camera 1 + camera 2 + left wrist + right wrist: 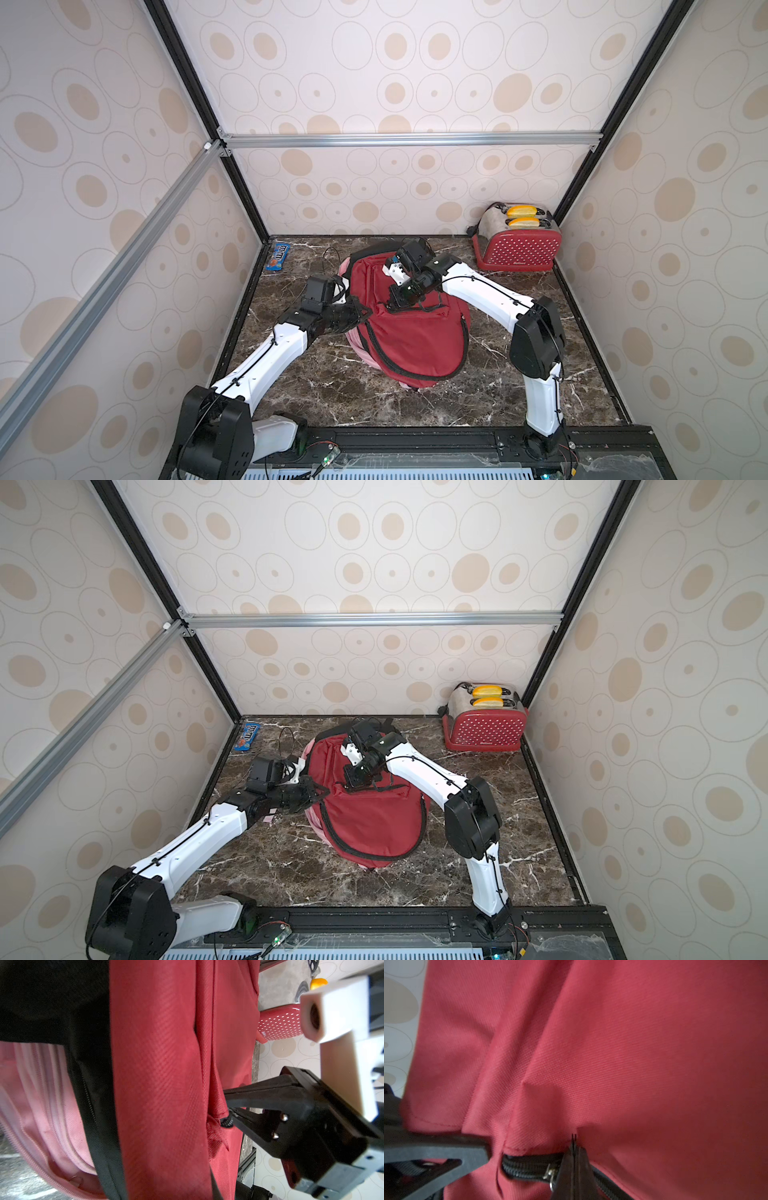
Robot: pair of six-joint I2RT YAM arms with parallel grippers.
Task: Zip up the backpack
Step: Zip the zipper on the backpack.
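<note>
Cream wallpaper printed with tan ovals and thin ringed circles (395,83) covered all three walls. Black frame posts (183,70) ran up the corners, joined by a silver aluminium rail (407,139). The dark brown, white-veined marble surface (332,374) carried a red, white-dotted toaster (517,249) in its far corner. The light was soft and even.

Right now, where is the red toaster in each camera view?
In a top view: toaster, far right corner.
In a top view: toaster, same corner.
Left wrist: toaster's dotted side beyond the backpack.
Right wrist: not in it.
Shared landmark: the red backpack.
</note>
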